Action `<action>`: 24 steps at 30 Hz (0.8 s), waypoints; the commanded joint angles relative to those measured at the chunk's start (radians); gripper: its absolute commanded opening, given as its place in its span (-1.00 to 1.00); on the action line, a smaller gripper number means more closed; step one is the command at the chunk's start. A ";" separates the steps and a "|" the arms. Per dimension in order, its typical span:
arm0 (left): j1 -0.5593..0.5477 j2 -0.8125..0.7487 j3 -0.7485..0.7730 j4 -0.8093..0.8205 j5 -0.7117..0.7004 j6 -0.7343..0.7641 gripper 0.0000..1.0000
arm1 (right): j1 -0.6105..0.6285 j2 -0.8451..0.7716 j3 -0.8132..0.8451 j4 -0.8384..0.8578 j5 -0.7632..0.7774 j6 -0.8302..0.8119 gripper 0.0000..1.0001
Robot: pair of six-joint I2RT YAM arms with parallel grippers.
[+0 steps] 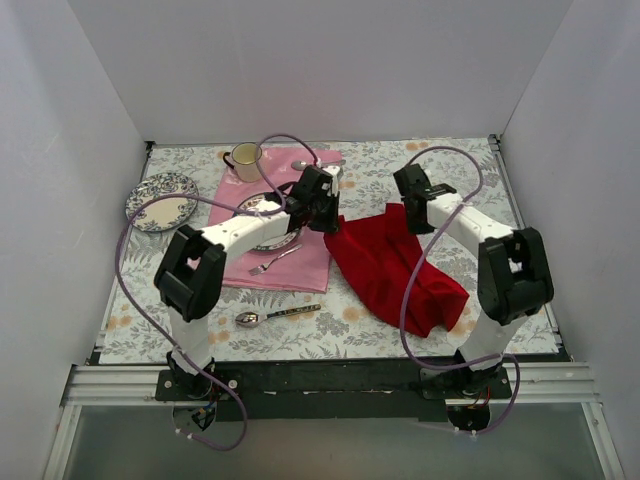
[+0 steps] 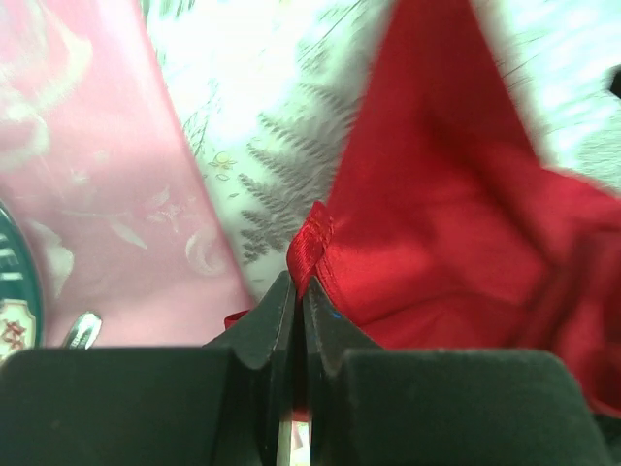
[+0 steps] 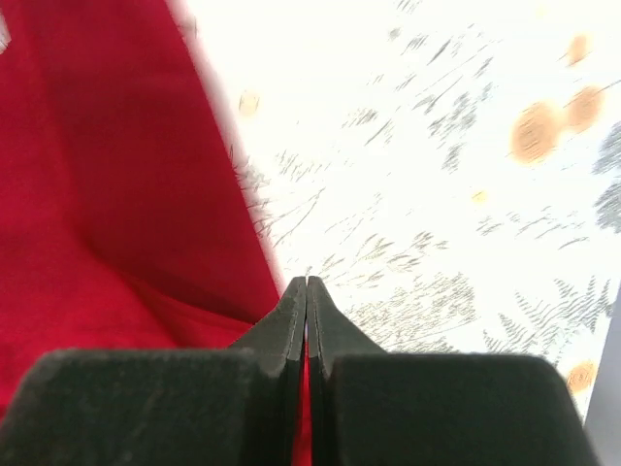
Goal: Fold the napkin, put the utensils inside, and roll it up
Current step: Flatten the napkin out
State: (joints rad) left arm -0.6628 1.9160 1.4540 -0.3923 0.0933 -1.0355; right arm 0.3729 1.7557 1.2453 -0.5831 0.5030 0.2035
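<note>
Your left jaws are pressed shut on the napkin (image 1: pixel 400 270): the left wrist view shows a small fold of its red hem pinched up between the fingertips (image 2: pixel 281 316), with the pink cloth (image 2: pixel 97 194) lying at 9 o'clock of that pinch. Your right jaws are closed tight too. In the right wrist view a sliver of red runs between them, but it is the napkin's edge just behind them and they hold nothing, with bare floral bench (image 3: pixel 437 194) off at 2 o'clock. Only the top view gives you the whole layout. The napkin lies rumpled at about 4 o'clock from the bench's centre, its 9 o'clock corner at the left jaws and its 12 o'clock corner at the right jaws. The dark-handled spoon (image 1: pixel 275 315) rests at 7 o'clock by the near edge, apart from the napkin.
</note>
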 commanded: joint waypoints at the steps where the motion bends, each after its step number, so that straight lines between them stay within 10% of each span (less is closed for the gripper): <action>1: 0.008 -0.215 -0.060 0.168 0.022 0.005 -1.00 | -0.023 -0.195 -0.033 0.150 -0.056 -0.086 -0.97; 4: 0.008 -0.177 -0.035 0.142 0.060 -0.018 -1.00 | -0.025 -0.185 -0.005 0.170 -0.233 -0.096 -0.91; 6: 0.009 -0.138 -0.034 0.138 0.089 -0.038 -1.00 | -0.026 -0.104 0.055 0.112 -0.287 -0.081 -0.25; 15: 0.019 -0.063 0.008 0.073 0.050 -0.041 -1.00 | 0.029 0.181 0.302 0.052 -0.492 -0.122 0.08; 24: 0.038 -0.055 0.008 0.056 0.042 -0.034 -0.99 | 0.133 0.219 0.246 0.022 -0.276 -0.245 0.23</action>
State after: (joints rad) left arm -0.6342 1.8919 1.4273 -0.3244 0.1413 -1.0779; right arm 0.4824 2.0075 1.5139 -0.5724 0.1547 0.0334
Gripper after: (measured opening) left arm 0.021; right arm 0.605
